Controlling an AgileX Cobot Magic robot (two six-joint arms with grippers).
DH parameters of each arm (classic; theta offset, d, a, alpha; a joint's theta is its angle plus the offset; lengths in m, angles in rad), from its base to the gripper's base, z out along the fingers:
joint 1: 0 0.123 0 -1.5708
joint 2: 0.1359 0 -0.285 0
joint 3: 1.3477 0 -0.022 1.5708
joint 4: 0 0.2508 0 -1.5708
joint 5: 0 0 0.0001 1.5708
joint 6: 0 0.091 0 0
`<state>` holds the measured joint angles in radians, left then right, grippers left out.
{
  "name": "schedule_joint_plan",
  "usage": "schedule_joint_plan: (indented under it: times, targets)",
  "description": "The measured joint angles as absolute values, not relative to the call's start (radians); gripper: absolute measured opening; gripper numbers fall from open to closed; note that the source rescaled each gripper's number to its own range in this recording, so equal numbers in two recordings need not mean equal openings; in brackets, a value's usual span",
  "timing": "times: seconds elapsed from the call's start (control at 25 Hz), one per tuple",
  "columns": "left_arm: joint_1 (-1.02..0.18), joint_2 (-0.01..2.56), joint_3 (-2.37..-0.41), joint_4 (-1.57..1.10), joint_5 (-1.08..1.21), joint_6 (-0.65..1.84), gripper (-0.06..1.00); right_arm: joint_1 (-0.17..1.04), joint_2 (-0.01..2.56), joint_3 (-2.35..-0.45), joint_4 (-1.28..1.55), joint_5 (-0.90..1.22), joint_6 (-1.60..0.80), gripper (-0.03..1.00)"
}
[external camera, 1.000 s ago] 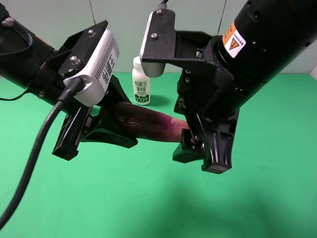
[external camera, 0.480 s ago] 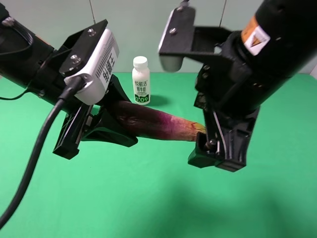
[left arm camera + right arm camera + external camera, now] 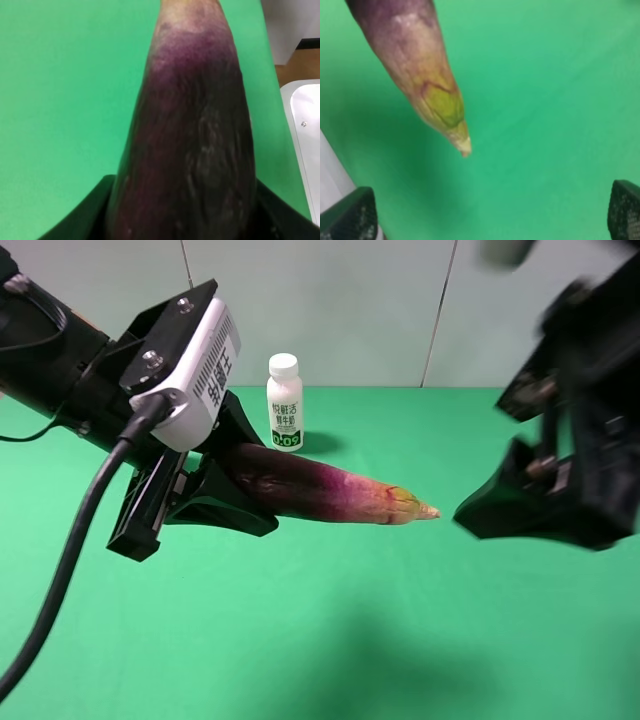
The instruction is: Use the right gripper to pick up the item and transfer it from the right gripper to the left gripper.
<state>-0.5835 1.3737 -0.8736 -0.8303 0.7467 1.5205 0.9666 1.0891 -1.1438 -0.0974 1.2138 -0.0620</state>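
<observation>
The eggplant (image 3: pixel 320 492) hangs level above the green table (image 3: pixel 330 640), dark purple end to the left, tan tip pointing right. My left gripper (image 3: pixel 205 508), with the lettered white box, is shut on its thick dark end. In the left wrist view the eggplant (image 3: pixel 190 150) fills the frame between the black fingers (image 3: pixel 80 220). My right gripper (image 3: pixel 545 505) is blurred, open and empty, a short way right of the tip. The right wrist view shows the tip (image 3: pixel 427 85) free, well clear of the open right gripper (image 3: pixel 487 210).
A white bottle (image 3: pixel 284 403) stands upright at the back of the table, behind the eggplant. A pale wall runs behind the table. In the left wrist view a white object (image 3: pixel 305 125) lies beyond the table's edge.
My right gripper has let go of the eggplant's tip and moved away to the right and up. The eggplant stays in the left gripper, which has not moved.
</observation>
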Motion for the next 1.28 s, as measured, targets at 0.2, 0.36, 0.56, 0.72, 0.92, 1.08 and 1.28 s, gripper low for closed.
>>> schedule_joint_plan:
  times: [0.2,0.36,0.56,0.72,0.92,1.08,1.28]
  targets:
    - [-0.584,1.374,-0.874,-0.830,0.747,1.520,0.01,0.967,0.931,-1.118,-0.109,1.215,0.034,1.00]
    - [-0.584,1.374,-0.874,-0.830,0.747,1.520,0.01,0.967,0.783,-1.030,-0.118,1.217,0.114,1.00]
    - [-0.584,1.374,-0.874,-0.830,0.747,1.519,0.01,0.967,0.588,-0.925,-0.130,1.219,0.198,1.00]
    - [-0.584,1.374,-0.874,-0.832,0.747,1.517,0.01,0.967,0.446,-0.850,-0.146,1.220,0.220,1.00]
    - [-0.584,1.374,-0.874,-0.832,0.747,1.517,0.01,0.967,0.295,-0.732,-0.164,1.164,0.219,1.00]
    - [-0.584,1.374,-0.874,-0.832,0.747,1.517,0.01,0.967,0.204,-0.626,-0.158,1.062,0.210,1.00]
    - [-0.584,1.374,-0.874,-0.833,0.747,1.516,0.01,0.967,0.173,-0.541,-0.081,1.033,0.133,1.00]
